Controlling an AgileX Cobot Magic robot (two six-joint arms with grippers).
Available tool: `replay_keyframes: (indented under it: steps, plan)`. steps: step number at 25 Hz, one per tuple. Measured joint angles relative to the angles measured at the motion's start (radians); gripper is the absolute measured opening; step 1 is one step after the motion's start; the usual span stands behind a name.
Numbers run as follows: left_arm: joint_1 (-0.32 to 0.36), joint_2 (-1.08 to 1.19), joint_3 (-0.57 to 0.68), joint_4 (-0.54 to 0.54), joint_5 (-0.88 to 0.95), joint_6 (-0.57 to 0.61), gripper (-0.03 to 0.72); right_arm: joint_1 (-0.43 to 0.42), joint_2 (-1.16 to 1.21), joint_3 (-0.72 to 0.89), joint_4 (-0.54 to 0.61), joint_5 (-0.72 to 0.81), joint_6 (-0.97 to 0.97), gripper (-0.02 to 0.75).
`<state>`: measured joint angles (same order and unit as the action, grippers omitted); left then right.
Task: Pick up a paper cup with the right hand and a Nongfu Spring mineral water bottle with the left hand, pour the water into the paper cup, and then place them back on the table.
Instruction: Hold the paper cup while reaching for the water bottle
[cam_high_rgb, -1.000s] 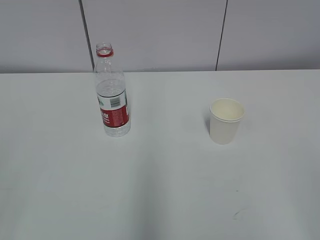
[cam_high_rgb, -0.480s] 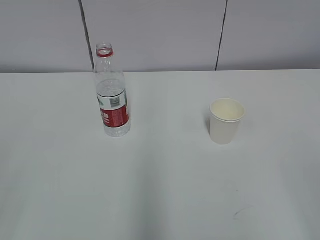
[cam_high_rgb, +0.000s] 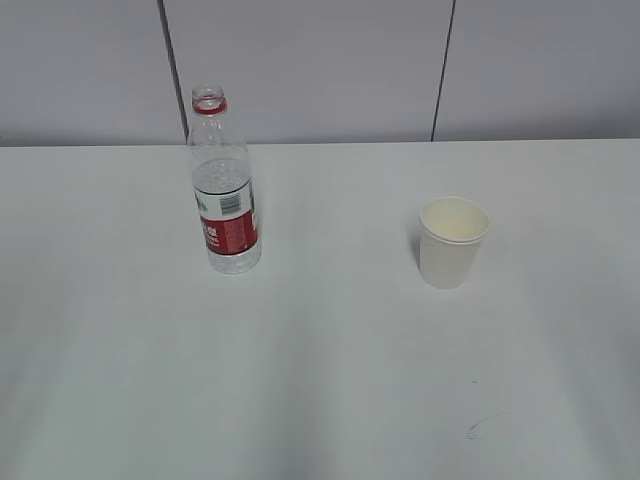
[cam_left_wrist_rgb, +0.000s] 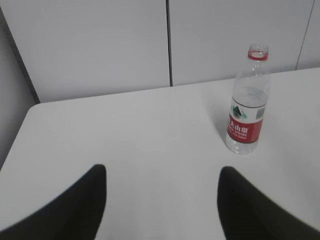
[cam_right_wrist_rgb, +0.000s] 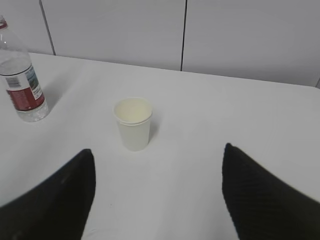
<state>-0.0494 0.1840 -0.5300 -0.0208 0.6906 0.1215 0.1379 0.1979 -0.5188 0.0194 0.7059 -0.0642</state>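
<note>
Standing uncapped at the counter's far left, the part-full Nongfu Spring bottle looks thin-walled, best gripped at its label; the light, crushable paper cup sits right; both tools gape, empty.

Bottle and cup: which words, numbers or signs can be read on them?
Water bottle label: white characters on red and a barcode, the large characters reading 农夫山泉 (Nongfu Spring), the rest too blurred to read; a green mark shows above.
Paper cup: no text at all.
</note>
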Motion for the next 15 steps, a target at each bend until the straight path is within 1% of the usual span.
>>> replay_keyframes:
  steps: [5, 7, 12, 15]
  plan:
    - [0.0, 0.178, 0.0, 0.0, -0.226, 0.008, 0.439, -0.002, 0.207, 0.0, -0.019, -0.198, 0.0, 0.589]
    - [0.0, 0.24, 0.0, 0.0, -0.306, 0.008, 0.439, -0.002, 0.292, 0.007, -0.025, -0.321, 0.0, 0.589]
    - [0.0, 0.423, 0.001, -0.002, -0.432, 0.008, 0.439, -0.002, 0.523, 0.046, -0.03, -0.6, 0.0, 0.589]
    - [0.0, 0.535, 0.028, -0.003, -0.57, 0.008, 0.439, -0.002, 0.647, 0.071, -0.03, -0.768, 0.0, 0.589]
